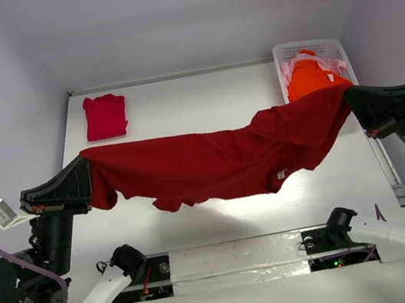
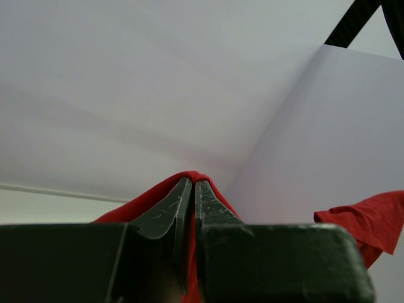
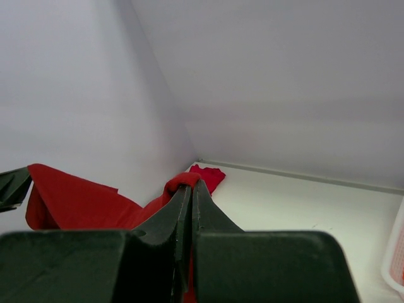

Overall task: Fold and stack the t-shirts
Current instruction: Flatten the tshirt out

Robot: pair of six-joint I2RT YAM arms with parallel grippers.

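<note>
The left gripper (image 1: 87,161) is shut tight on one end of the big dark red t-shirt (image 1: 219,160). In the left wrist view its two fingers (image 2: 169,211) press together, and a bit of red cloth is pinched between them and peeks out at the tips. The right gripper (image 1: 351,99) is shut tight on the other end of the same shirt. The right wrist view shows the same thing: its fingers (image 3: 165,218) are closed with red cloth squeezed in the thin gap.

The dark red t-shirt hangs in the air between the two grippers. It stretches from left to right above the white table (image 1: 178,97). Its middle sags down and its lower edge is wavy. A small white tag (image 1: 279,176) shows near that lower edge, on the right part. A soft shadow lies on the table under the shirt.

The crimson-pink t-shirt (image 1: 105,115) lies folded flat on the table near the far left corner. It does not touch the hanging shirt.

A white basket (image 1: 309,46) sits at the far right corner. The bright orange t-shirt (image 1: 311,79) is bunched up inside it. The pale pink t-shirt (image 1: 286,71) is in there too and peeks out beside the orange one. In the top view the right end of the dark red shirt hides the near part of the basket.
</note>
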